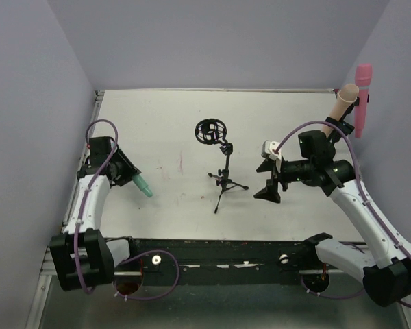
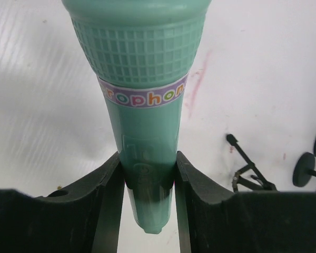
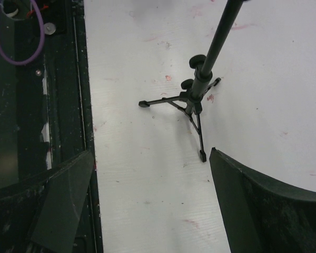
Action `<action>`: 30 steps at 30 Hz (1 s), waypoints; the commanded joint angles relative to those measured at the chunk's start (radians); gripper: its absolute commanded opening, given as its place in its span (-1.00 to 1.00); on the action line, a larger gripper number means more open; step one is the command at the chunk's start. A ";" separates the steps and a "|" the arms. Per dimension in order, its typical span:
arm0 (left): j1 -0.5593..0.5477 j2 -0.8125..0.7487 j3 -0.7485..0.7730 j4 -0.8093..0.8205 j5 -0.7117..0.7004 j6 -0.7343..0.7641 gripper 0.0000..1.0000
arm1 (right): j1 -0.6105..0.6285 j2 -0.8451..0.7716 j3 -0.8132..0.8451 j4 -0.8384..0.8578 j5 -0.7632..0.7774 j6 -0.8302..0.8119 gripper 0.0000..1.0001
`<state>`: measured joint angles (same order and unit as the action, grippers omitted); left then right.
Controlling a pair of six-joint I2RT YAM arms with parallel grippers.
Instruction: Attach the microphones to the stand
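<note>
My left claw clamps the teal mic by its tail at nine o'clock from the stand, head free for the ring, while my right claw gapes empty at three, perhaps to steady it, and the pink mic and peach mic wait at two.

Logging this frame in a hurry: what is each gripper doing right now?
The left gripper is closed on the teal microphone.
The right gripper is open, holding nothing.
</note>
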<state>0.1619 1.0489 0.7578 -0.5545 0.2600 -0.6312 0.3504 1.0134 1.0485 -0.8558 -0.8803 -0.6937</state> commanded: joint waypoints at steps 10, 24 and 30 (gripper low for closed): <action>-0.159 -0.501 0.006 0.402 0.294 -0.058 -0.59 | 0.001 0.092 0.318 -0.364 -0.198 -0.067 0.99; -0.735 -0.293 0.323 0.617 0.026 -0.064 -0.61 | 0.001 0.332 0.639 -0.349 -0.477 0.097 0.99; -0.933 -0.083 0.480 0.663 -0.096 -0.009 -0.61 | 0.001 0.415 0.748 -0.260 -0.542 0.238 0.99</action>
<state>-0.6815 0.8474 1.1439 0.0334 0.2890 -0.6907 0.3504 1.3880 1.7355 -1.1847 -1.3289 -0.5797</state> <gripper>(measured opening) 0.450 0.995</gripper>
